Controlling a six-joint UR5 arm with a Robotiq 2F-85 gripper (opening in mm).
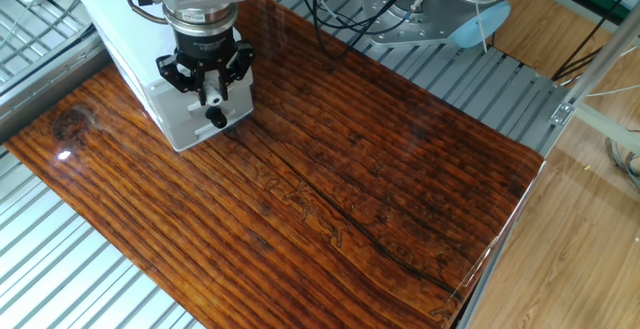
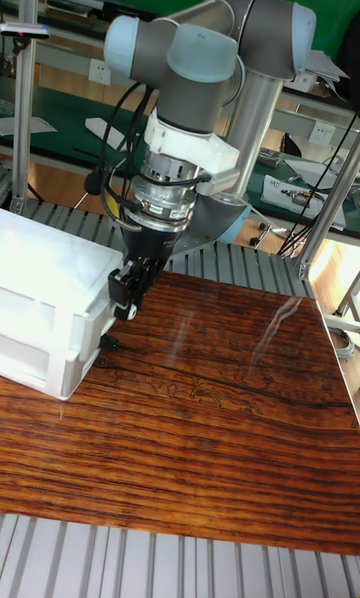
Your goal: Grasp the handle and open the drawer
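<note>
The white box cabinet (image 1: 130, 29) stands at the table's far left corner, its front facing the table's middle. The handle (image 1: 216, 120) is a small black knob sticking out of the lower drawer (image 1: 195, 129); it also shows in the tall view as handle (image 2: 108, 341). My gripper (image 1: 210, 94) hangs directly above the knob, against the cabinet's upper front. Its black fingers (image 1: 238, 61) are drawn together on a small white stub with a dark tip. I cannot tell whether that stub belongs to the cabinet. The knob itself is free, a short gap below the gripper (image 2: 126, 306).
The glossy wooden table top (image 1: 340, 169) stretches right and forward of the cabinet. Ribbed metal surrounds it. Cables (image 1: 330, 9) and the arm's base (image 1: 440, 19) sit at the back right. The table's right edge (image 1: 500, 239) borders a wood floor.
</note>
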